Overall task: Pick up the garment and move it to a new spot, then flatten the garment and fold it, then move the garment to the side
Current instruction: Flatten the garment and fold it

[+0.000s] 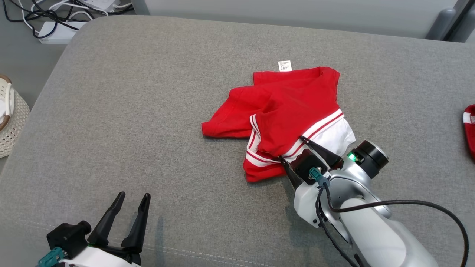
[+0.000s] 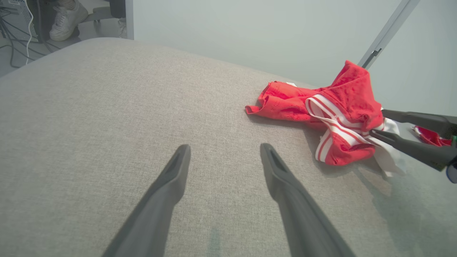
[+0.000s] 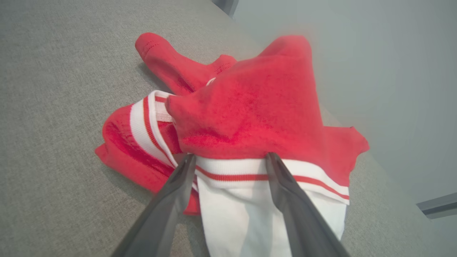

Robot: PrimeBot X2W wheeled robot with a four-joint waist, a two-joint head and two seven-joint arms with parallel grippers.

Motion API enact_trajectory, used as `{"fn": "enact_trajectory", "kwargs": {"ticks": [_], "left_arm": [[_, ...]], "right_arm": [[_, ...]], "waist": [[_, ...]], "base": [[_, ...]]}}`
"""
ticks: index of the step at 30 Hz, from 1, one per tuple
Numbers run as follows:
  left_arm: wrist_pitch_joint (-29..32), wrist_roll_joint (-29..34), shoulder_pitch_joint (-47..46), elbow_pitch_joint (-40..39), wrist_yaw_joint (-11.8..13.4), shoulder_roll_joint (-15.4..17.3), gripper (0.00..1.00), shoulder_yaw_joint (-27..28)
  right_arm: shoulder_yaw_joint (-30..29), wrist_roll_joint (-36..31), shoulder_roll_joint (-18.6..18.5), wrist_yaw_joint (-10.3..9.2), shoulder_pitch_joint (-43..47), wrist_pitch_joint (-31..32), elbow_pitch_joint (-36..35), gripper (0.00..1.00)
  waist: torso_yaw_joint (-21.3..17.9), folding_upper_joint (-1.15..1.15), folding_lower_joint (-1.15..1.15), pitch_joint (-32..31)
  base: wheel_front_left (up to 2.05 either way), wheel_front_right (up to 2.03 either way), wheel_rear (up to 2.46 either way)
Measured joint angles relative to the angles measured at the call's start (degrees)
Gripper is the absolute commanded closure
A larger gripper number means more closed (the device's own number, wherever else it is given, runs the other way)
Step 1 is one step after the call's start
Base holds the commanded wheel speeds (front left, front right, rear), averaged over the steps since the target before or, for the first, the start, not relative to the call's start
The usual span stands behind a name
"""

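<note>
Head view first: we see a broad grey cushion [image 1: 148, 111] carrying everything, bare under and ahead of the fingers of our left gripper [image 1: 134, 194]. The garment [image 1: 285, 111], red with white trim, lies in a crumpled heap directly ahead of the fingers of our right gripper [image 1: 290, 148]. It is well apart from the left fingers, ahead of them and off to their right. Our right fingers stand spread and pinch nothing. In the right wrist view the striped band [image 3: 232, 171] and the white panel [image 3: 232, 214] below it run between the two fingers, whose tips touch the cloth at the red edge. Our left fingers are likewise spread, with nothing between them. A small white label [image 1: 285, 66] pokes out at the heap's far edge, beyond the right fingertips.

We judge the task to be early. Whether the garment already sits on its new spot we cannot tell, but it is bunched and overlapping, so flattening, folding and the move aside are all left.
</note>
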Motion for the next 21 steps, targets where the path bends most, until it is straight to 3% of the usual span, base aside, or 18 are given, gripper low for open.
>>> {"fn": "enact_trajectory", "kwargs": {"ticks": [1, 2, 3, 4, 5, 6, 15, 21], "left_arm": [[0.0, 0.0, 0.0, 0.1, 0.0, 0.0, 0.0, -0.1], [0.0, 0.0, 0.0, 0.2, 0.0, 0.0, 0.0, -0.1], [0.0, -0.1, 0.0, 0.4, 0.0, 0.0, 0.0, -0.1], [0.0, -0.3, 0.0, 0.5, 0.0, 0.0, 0.0, -0.1], [0.0, -0.6, 0.0, 0.6, 0.0, 0.0, 0.0, -0.1], [0.0, -0.7, 0.0, 0.7, 0.0, 0.0, 0.0, -0.2], [0.0, -1.5, -1.0, 0.7, 0.0, 0.0, 0.0, -1.1], [0.0, -1.4, -1.0, 0.9, 0.0, 0.0, 0.0, -1.6]], "right_arm": [[0.0, -0.1, 0.0, 0.0, 0.0, 0.2, 0.3, 0.0], [0.0, -0.3, 0.0, 0.0, 0.0, 0.7, 0.6, 0.11], [0.0, -0.3, 0.0, 0.0, 0.0, 1.7, 1.0, 0.28], [-0.1, -0.4, 0.0, 0.03, 0.0, 2.2, 1.2, 0.53], [-0.1, -0.4, 0.0, 0.05, 0.0, 2.5, 1.3, 0.71], [-0.1, -0.4, 0.0, 0.05, -0.1, 3.1, 1.5, 1.0], [2.5, 6.2, -0.1, 0.07, -4.0, 0.2, 0.0, 1.0], [11.0, 18.1, -0.2, 0.07, -9.8, -6.7, -6.3, 1.0]], "waist": [[0.1, 0.0, 0.0, 0.0], [0.1, 0.0, 0.0, 0.0], [0.1, 0.0, 0.0, 0.0], [0.1, 0.0, 0.0, 0.0], [0.1, 0.0, 0.0, 0.0], [0.0, 0.0, 0.0, 0.0], [0.2, 0.0, 0.0, -0.4], [0.0, 0.0, 0.0, -1.4]], "base": [[0.0, 0.0, 0.0], [0.0, 0.0, 0.0], [0.0, 0.0, 0.0], [0.0, 0.0, 0.0], [0.0, 0.0, 0.0], [0.0, 0.0, 0.0], [0.0, 0.0, 0.0], [0.0, 0.0, 0.0]]}}
